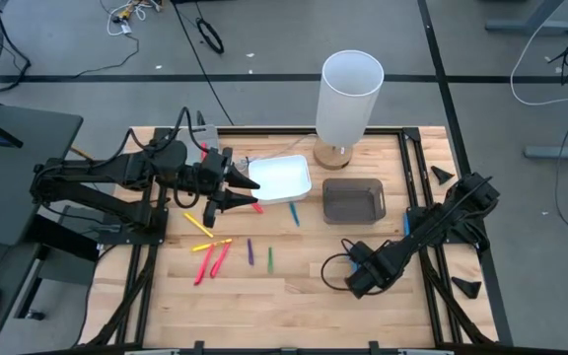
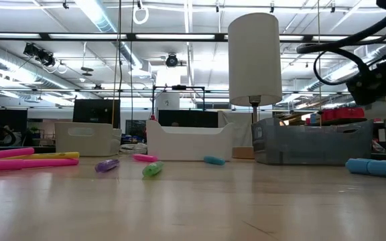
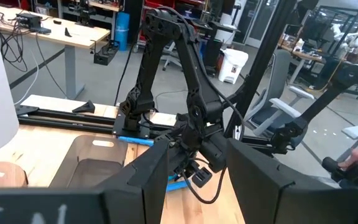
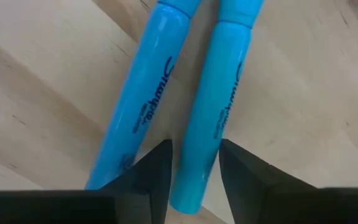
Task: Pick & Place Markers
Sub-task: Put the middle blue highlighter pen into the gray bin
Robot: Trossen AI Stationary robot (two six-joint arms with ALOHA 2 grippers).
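- The wooden table (image 1: 304,306) carries everything; a tall white cylinder (image 1: 351,89) on a wooden foot stands at its far edge, clear of the working area
- The left gripper (image 1: 248,193) hangs just beside the white tray (image 1: 309,183), its fingers spread with nothing seen between them; judging from that position, it is idling high above the table rather than placed for a drop-off
- The right gripper (image 4: 194,165) points down at the tabletop on the right side, fingers parted and empty, lined up along one of two blue markers (image 4: 210,106) lying side by side; that alignment suggests it is set to close across the barrel
- The grey tray (image 1: 353,181) sits next to the white one, between the two arms, so either can reach it
- Most markers (image 1: 213,258) lie loose on the wood in front of the trays: yellow, pink, purple and green ones scattered apart, a small blue one nearer the white tray, none visibly inside a tray yet
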